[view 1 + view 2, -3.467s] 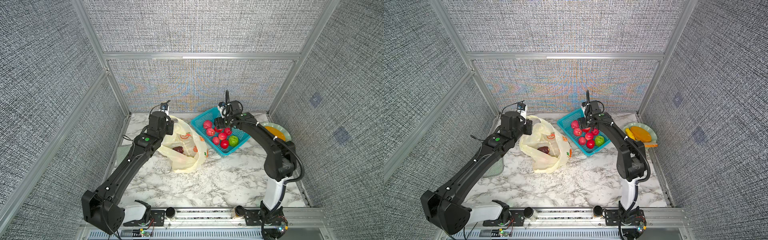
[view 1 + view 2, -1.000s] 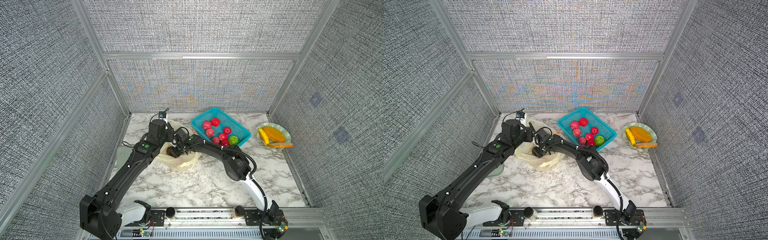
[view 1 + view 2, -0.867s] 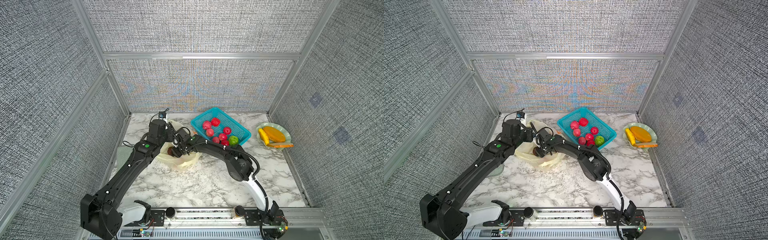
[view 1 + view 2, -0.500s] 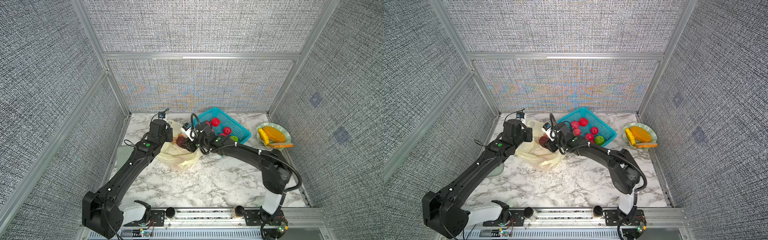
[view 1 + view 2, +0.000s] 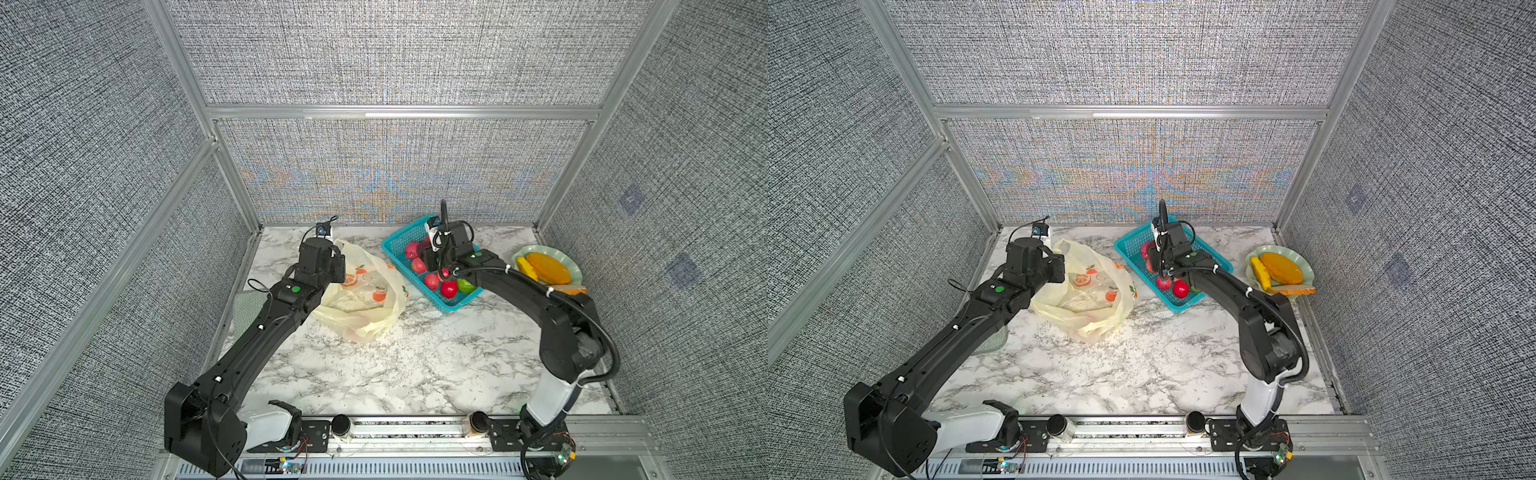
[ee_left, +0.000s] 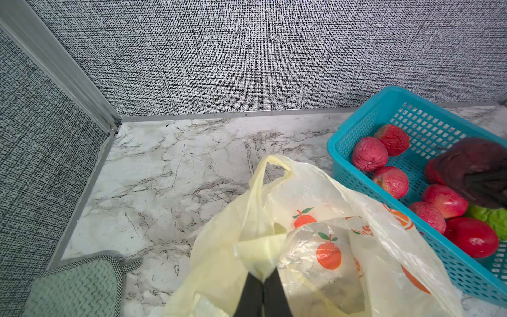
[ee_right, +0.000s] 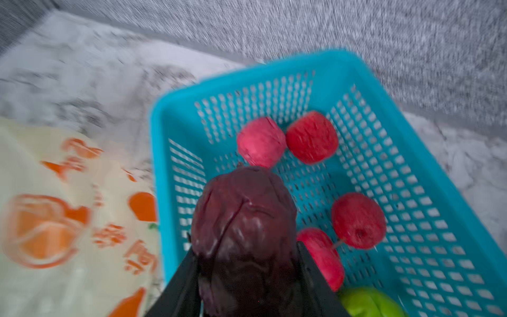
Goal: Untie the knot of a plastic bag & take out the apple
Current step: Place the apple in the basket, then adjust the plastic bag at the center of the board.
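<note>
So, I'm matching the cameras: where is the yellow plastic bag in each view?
Top view: plastic bag just left of the teal basket.
Top view: plastic bag, same spot.
Left wrist: plastic bag pinched in the left gripper.
Right wrist: plastic bag, blurred, beside the teal basket.
Shared landmark: the teal basket.

The white marble counter (image 5: 415, 365) is carrying the plastic bag (image 5: 365, 303), a teal mesh basket (image 5: 441, 306) just beside it, a pale green plate (image 5: 572, 266) and a green checked cloth (image 6: 74, 288).
</note>
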`<state>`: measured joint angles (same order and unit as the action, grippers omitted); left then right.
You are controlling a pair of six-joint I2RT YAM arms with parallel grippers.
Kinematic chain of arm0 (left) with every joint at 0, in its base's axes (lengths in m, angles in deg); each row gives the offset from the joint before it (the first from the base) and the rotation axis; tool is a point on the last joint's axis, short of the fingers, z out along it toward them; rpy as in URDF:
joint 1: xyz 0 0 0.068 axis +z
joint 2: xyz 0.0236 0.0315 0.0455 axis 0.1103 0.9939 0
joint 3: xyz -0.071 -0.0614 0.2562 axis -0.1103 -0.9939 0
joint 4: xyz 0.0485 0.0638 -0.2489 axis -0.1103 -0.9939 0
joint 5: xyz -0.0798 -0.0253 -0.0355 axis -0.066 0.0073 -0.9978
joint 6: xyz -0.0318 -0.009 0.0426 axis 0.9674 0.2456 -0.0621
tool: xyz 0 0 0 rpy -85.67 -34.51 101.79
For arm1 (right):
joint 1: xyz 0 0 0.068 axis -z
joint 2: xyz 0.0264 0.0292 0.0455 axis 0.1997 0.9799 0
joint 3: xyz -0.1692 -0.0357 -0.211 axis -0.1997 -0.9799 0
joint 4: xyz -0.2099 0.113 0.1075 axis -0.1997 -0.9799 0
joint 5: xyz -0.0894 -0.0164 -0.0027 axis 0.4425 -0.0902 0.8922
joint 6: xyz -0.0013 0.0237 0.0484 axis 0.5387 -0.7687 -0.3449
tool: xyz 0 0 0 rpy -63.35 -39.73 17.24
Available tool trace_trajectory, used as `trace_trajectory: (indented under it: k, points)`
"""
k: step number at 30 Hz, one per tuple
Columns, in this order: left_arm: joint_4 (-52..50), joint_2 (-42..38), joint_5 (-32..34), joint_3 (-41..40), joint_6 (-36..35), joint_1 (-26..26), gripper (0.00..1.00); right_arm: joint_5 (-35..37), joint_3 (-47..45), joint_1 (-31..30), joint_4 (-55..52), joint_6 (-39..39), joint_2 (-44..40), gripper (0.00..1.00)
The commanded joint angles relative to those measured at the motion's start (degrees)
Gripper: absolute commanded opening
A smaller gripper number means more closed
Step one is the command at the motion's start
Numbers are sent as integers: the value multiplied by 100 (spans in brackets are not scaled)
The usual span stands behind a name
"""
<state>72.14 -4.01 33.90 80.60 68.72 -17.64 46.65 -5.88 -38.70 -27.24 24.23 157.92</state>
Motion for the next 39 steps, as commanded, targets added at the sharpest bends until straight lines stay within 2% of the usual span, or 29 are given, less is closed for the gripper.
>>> trace_trajectory:
  k: [1, 2, 4, 5, 9, 11, 13, 17, 20, 23, 30, 39]
  points:
    - [52, -37, 8, 23, -21, 4, 0, 454, 95, 127, -529, -3, 276, 41]
    - [40, -44, 6, 23, -19, 6, 0, 445, 133, 150, -596, -3, 378, 45]
    - [51, -39, 4, 7, -19, 6, 0, 446, 267, 184, -756, 6, 542, 65]
    - [66, -44, 0, -3, -21, 6, 0, 411, 331, 195, -857, 23, 595, 70]
    - [100, 17, -36, -12, -31, 1, 0, -68, 298, 164, -830, 110, 149, 86]
    - [125, 56, -69, -4, -34, 6, 0, -565, 280, 89, -794, 202, -191, 88]
    - [146, 80, -97, -2, -30, 3, 0, -1233, 289, -69, -767, 284, -541, 84]
    - [181, 92, -124, -12, -19, 1, 0, -2621, 390, -619, -852, 370, -799, 60]
    - [171, 73, -124, -21, -11, 2, 0, -3309, 616, -1073, -1044, 359, -583, 55]
    - [159, 60, -141, -29, -15, 6, 0, -3278, 1000, -1538, -1346, 420, -125, 45]
    - [183, -13, -172, -82, 7, 4, 0, -2351, 1975, -2161, -1696, 427, 1177, 42]
    - [241, -24, -184, -100, -26, -1, 0, -1753, 2347, -2292, -2023, 347, 2189, 44]
